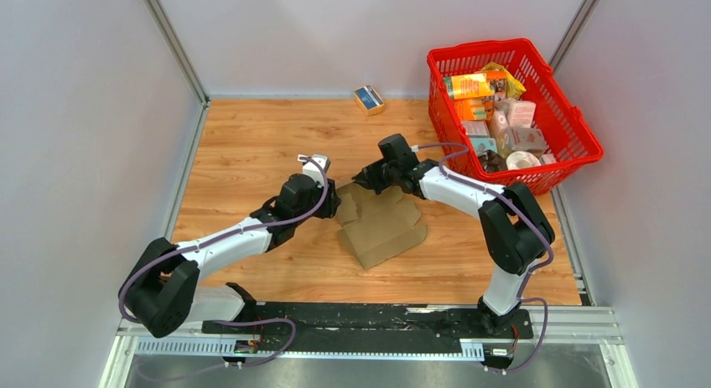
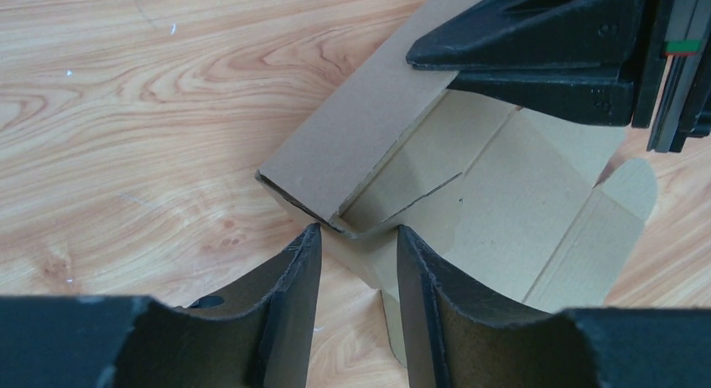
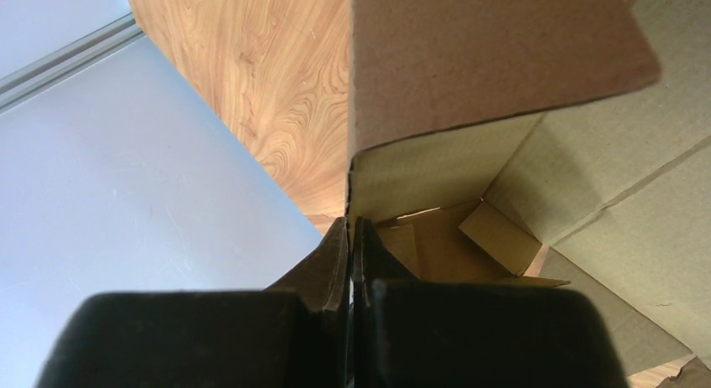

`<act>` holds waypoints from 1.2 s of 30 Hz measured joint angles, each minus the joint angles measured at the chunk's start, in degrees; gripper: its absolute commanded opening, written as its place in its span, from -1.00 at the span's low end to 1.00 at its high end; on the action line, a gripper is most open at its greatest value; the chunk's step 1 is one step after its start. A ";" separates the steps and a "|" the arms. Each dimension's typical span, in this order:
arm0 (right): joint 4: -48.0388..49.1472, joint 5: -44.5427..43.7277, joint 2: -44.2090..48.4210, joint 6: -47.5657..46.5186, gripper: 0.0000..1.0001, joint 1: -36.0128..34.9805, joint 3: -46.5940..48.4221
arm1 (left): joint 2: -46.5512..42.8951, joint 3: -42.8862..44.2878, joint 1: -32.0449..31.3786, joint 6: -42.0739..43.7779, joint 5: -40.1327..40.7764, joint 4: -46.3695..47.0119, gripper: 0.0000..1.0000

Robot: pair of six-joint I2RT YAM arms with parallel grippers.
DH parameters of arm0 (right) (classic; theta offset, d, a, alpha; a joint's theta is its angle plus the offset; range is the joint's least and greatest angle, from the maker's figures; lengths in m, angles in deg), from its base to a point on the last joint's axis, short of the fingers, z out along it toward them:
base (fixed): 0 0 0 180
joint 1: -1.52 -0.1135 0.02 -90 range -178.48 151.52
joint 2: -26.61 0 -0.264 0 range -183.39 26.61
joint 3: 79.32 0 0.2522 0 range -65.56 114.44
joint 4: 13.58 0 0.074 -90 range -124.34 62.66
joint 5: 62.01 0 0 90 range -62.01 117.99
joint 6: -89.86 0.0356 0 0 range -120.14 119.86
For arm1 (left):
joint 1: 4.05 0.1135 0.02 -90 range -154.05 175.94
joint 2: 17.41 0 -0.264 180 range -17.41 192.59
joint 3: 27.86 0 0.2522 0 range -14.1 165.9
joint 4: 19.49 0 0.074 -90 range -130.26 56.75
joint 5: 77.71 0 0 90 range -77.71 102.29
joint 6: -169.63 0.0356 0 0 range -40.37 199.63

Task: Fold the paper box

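Note:
The paper box [image 1: 381,225] is a plain brown cardboard blank lying on the wooden table at the centre, partly folded. My right gripper [image 1: 362,180] is shut on the edge of its raised far-left side flap [image 3: 469,61] and holds that flap upright; in the right wrist view the jaws [image 3: 352,225] pinch the flap's thin edge. My left gripper [image 1: 331,199] is open at the box's left corner. In the left wrist view [image 2: 359,237] that folded corner sits just at the gap between the fingertips. The right gripper's black fingers [image 2: 537,36] show there on the flap.
A red basket [image 1: 511,111] full of colourful packages stands at the back right. A small blue-and-tan printed box [image 1: 369,99] lies at the table's far edge. Grey walls enclose the table on the left, back and right.

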 measured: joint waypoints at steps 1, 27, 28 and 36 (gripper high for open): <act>0.00 -0.07 0.13 -0.15 -1.00 -0.04 0.00 | 0.02 0.00 -0.79 0.17 1.25 -0.24 -0.10; 32.20 4.39 3.78 -15.45 -0.84 -0.39 -17.84 | -10.10 -10.19 -7.26 -0.15 9.90 0.55 0.03; 32.30 4.39 3.78 -15.87 -0.87 -0.33 -17.92 | -9.88 -10.19 -7.26 -0.24 9.84 0.92 0.03; 33.38 4.98 3.63 -17.18 -1.00 0.09 -18.97 | -3.43 -7.50 -9.84 -0.87 12.24 1.25 -0.07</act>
